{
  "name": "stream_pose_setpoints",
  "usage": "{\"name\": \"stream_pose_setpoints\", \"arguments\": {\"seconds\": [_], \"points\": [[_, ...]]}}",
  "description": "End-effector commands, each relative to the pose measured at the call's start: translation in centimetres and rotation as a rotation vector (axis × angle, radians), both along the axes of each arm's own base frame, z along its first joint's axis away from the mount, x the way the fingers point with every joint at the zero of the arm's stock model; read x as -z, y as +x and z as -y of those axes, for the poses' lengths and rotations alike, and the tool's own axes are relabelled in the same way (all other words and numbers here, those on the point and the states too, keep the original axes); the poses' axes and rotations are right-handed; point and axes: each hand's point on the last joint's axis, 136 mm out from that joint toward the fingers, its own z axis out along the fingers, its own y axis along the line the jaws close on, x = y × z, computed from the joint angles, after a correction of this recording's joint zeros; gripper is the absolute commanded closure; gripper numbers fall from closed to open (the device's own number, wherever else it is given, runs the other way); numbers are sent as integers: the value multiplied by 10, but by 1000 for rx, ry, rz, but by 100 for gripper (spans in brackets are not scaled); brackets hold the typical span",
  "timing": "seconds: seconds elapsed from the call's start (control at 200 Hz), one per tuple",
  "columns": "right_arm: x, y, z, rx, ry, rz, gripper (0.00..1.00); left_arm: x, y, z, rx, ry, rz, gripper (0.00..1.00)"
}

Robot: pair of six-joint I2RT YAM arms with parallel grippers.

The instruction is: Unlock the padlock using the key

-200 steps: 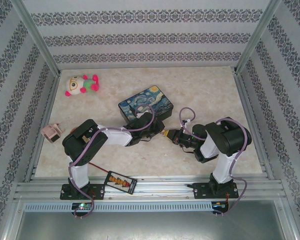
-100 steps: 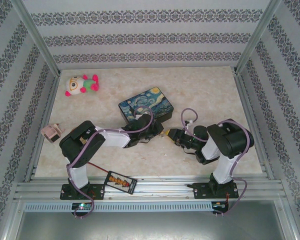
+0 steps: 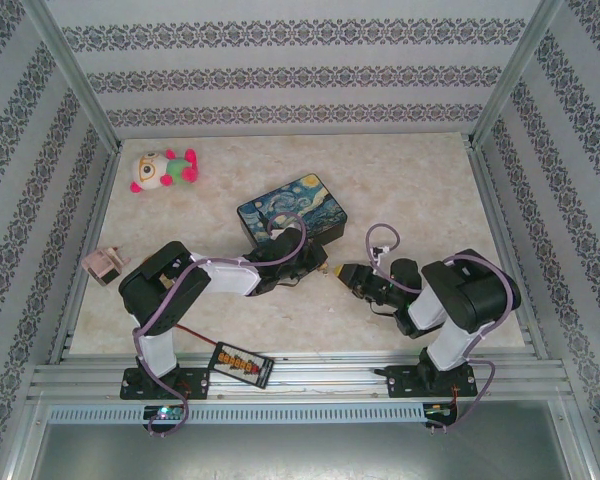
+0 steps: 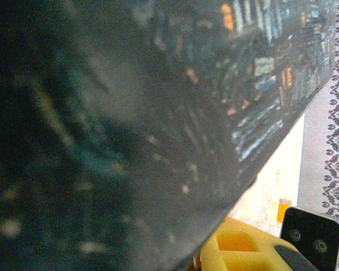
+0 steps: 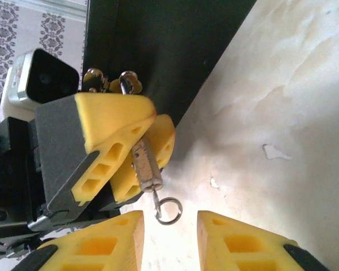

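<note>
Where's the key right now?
In the right wrist view, the key pokes from the padlock in the left hand, beside the dark box, its ring facing the right hand.

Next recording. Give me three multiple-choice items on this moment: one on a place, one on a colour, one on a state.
1. Where does the plush toy lie?
A. in the far left corner of the table
B. on the tin box
C. at the near edge
2. What colour are the fingers of the right hand?
A. blue
B. yellow
C. white
3. How is the right hand?
A. shut on the tin box
B. shut on the plush toy
C. open, gripping nothing
Key: 1 A, the top view shows it there; 2 B, yellow in the right wrist view; 3 C, a clear gap stands between its fingers.
</note>
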Motion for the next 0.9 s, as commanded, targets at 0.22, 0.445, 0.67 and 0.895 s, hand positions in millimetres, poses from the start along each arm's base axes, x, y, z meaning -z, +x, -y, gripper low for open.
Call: {"name": "stream_pose_setpoints", "arguments": {"seconds": [0.22,0.445,0.67,0.895], "points": [[-6,1,-18,-31,-21,55,72,3,-10,3,-11,-66,-62,95],[-4,7,-23,-36,-22,54,77,3,-11,2,-13,-69,-62,95],[-3,13,-26,-28,-11,53,99,2,-11,3,-10,-69,-59,95],[-14,21,-30,-24,16,76,100,1,-11,4,0,-81,-41,67]]}}
